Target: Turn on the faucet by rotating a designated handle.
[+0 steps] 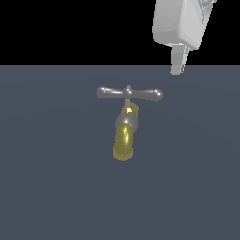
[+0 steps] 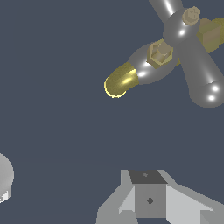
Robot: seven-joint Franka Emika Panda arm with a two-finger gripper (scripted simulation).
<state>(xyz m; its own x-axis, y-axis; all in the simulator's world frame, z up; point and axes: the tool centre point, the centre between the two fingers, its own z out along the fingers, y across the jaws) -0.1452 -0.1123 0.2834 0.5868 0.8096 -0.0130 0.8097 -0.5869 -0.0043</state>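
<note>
The faucet (image 1: 124, 136) stands in the middle of the dark floor, its brass-yellow curved spout and ribbed mouth pointing toward the front of the exterior view. The handle (image 1: 129, 93), a grey crossbar with rounded ends, sits level on the brass stem. My gripper (image 1: 176, 69) hangs above and in front of the crossbar's end on the exterior view's right, apart from it, with its fingers together and nothing between them. In the wrist view the faucet (image 2: 127, 78) and the handle (image 2: 197, 57) lie well away from the gripper (image 2: 148, 183).
A flat dark grey-blue floor (image 1: 47, 187) runs all around the faucet, with black background behind it. A pale rounded grey shape (image 2: 4, 179) shows at the edge of the wrist view.
</note>
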